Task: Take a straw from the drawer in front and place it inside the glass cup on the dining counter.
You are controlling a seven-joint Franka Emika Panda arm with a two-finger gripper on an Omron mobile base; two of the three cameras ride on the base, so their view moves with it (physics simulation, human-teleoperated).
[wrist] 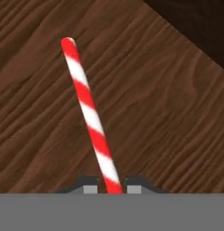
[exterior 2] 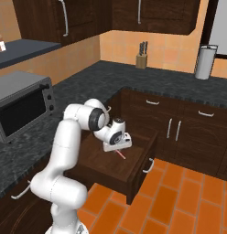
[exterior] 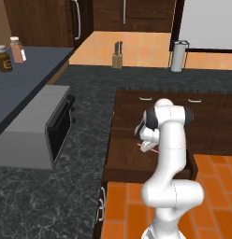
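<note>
The drawer [exterior 2: 116, 165] stood pulled out from the dark cabinets, and the gripper [exterior 2: 119, 148] was low inside it, over the flat wooden bottom. The straw [wrist: 90, 114] — red with white stripes — ran up from between the two small finger tips [wrist: 89, 189], which sat close on each side of its lower end. The gripper was not yet closed on the straw. In the right base view the straw [exterior 2: 120, 155] showed as a tiny red line under the hand, near the middle of the drawer, with bare wood all around it. The drawer's front wall and its silver handle [exterior 2: 148, 166] were a little way off. The black counter [exterior: 85, 140] edged the drawer on its left side — a toaster oven [exterior: 40, 128] sat there. No words could be read on the jars [exterior: 3, 58].
</note>
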